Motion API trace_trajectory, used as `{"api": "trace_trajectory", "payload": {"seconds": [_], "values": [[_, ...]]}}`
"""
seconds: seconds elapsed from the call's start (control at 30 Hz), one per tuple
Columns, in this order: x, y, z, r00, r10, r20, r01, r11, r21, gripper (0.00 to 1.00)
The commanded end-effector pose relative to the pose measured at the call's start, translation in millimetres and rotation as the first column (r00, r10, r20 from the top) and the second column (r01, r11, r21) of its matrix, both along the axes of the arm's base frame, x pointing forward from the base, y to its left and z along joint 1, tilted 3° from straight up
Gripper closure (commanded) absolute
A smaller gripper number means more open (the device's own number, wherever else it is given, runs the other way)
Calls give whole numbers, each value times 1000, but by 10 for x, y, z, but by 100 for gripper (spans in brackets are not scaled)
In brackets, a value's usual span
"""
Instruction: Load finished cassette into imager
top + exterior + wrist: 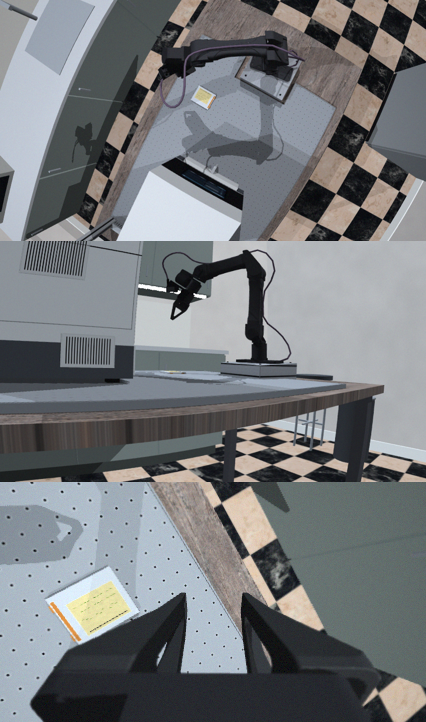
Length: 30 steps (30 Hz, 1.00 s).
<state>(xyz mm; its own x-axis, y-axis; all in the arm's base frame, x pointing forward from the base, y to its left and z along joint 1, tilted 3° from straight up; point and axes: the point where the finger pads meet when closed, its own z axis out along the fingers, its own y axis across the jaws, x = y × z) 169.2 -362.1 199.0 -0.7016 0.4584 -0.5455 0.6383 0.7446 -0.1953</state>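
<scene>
The finished cassette (203, 97) (92, 611), a white plate with a yellow window and an orange edge, lies flat on the dotted grey mat (299, 119) near the table's left edge. In the exterior view it shows only as a thin sliver (175, 372). My gripper (163, 72) (172, 318) (214, 601) hangs high above the mat's edge, beside the cassette and well apart from it. Its fingers stand partly closed with a clear gap and nothing between them. The gel imager IM (179, 209) (68, 300) is a white box; its drawer (206, 183) is shut, and its front has a dark panel.
The arm's base plate (269, 86) (258, 368) sits at the far end of the wooden table (328, 74) (209, 416). A grey cabinet (89, 104) stands past the table's left edge. A dark flat disc (313, 376) lies behind the base.
</scene>
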Motion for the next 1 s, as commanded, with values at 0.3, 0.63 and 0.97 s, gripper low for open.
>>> {"api": "trace_trajectory", "payload": {"seconds": [0.3, 0.63, 0.97], "values": [[285, 415, -91, 999, 35, -10, -35, 997, 71, 65], [635, 688, -164, 990, 141, -19, -135, 977, 167, 65], [769, 1126, -295, 982, 181, -53, -166, 963, 210, 65]]}}
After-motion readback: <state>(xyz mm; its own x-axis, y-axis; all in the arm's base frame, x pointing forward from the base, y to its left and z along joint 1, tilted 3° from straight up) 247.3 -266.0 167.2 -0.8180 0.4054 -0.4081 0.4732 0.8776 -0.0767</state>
